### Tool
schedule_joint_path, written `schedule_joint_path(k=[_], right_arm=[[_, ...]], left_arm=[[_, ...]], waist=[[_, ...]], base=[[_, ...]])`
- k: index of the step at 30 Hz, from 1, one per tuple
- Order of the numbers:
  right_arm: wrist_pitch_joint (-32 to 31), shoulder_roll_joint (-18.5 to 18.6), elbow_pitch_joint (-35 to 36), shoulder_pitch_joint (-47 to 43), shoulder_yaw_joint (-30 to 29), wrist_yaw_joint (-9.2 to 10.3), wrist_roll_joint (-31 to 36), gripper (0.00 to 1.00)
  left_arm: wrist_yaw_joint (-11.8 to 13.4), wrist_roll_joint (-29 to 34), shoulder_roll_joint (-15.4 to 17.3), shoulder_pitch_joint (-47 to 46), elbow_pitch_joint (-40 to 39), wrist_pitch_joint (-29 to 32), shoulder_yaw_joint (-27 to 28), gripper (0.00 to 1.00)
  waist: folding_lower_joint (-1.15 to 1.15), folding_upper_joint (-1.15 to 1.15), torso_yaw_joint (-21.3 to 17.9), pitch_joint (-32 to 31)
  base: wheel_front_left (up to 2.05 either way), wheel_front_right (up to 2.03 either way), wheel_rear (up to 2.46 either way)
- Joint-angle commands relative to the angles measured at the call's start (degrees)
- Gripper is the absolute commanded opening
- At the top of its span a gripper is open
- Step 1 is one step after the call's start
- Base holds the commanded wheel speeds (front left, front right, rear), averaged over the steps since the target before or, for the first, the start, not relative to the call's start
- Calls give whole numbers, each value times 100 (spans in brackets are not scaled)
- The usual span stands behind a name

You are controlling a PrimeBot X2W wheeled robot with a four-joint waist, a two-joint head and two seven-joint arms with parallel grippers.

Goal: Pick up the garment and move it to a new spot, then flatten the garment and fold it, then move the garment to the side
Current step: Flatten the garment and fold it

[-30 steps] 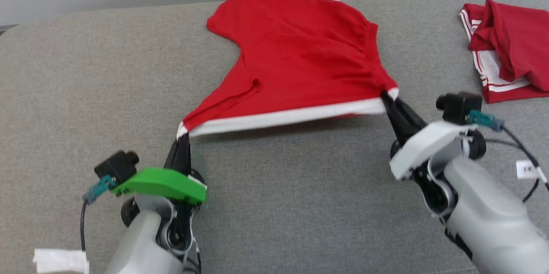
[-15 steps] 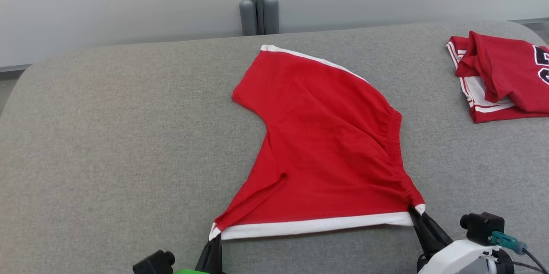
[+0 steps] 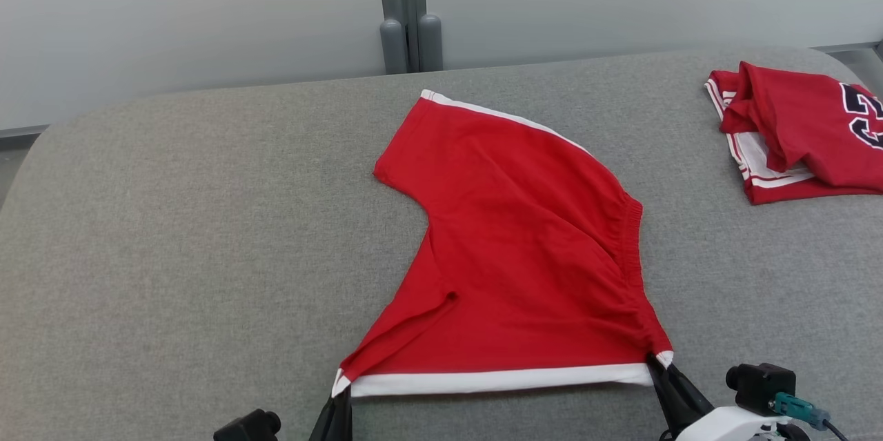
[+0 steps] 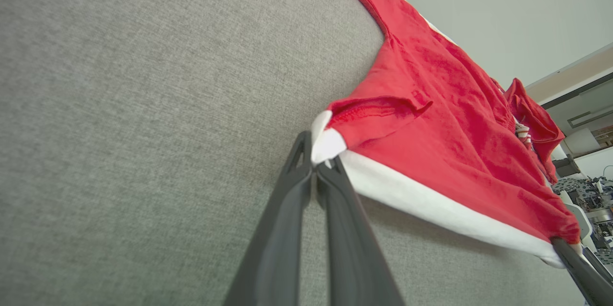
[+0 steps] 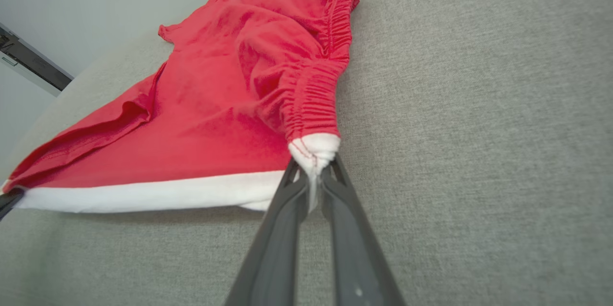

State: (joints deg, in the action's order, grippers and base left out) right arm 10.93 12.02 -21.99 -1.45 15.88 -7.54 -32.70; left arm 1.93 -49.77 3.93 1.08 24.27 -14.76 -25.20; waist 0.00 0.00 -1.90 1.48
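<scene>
The garment (image 3: 524, 255) is a pair of red shorts with a white band along one side, spread across the grey cushion (image 3: 172, 234). My left gripper (image 3: 341, 398) is shut on the band's near left corner (image 4: 325, 145), at the bottom of the head view. My right gripper (image 3: 657, 366) is shut on the near right corner (image 5: 313, 150), by the gathered elastic waistband (image 5: 318, 90). The white band (image 3: 493, 380) runs taut between the two grippers, slightly lifted off the cushion. The far part of the shorts lies on the fabric.
A second red garment (image 3: 800, 130) with white stripes and dark numerals lies crumpled at the cushion's far right. A grey post (image 3: 403, 10) and a pale wall stand behind the cushion. Bare grey fabric stretches to the left of the shorts.
The head camera has tilted up, so the grippers now sit at the bottom edge. Both grippers keep their hold on the band's corners, and the shorts lie more stretched out toward me.
</scene>
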Motion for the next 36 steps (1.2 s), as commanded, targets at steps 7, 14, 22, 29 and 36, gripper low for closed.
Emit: schedule_joint_path(k=[7, 14, 22, 29, 36], right_arm=[[-38, -94, 91, -55, -89, 12, 226, 0], [-74, -151, 135, -48, -132, 11, 297, 0], [-23, -210, 70, 3, -173, 12, 341, 100], [184, -218, 172, -87, -368, 11, 413, 100], [362, -176, 463, -79, -679, 11, 662, 100]], left_arm=[[-38, 51, -12, -25, -15, -43, 26, 0], [-44, 22, -32, -137, 5, -42, 36, 0], [-16, 68, -44, -175, 121, -42, 78, 49], [47, 351, 79, 35, -33, -45, 320, 100], [87, 939, 243, 221, -656, -41, 915, 100]], waist=[[0, 0, 25, -63], [0, 0, 33, -64], [0, 0, 48, -71], [0, 0, 96, -146], [0, 0, 130, -187]], base=[[0, 0, 0], [0, 0, 0], [0, 0, 0], [0, 0, 0], [0, 0, 0]])
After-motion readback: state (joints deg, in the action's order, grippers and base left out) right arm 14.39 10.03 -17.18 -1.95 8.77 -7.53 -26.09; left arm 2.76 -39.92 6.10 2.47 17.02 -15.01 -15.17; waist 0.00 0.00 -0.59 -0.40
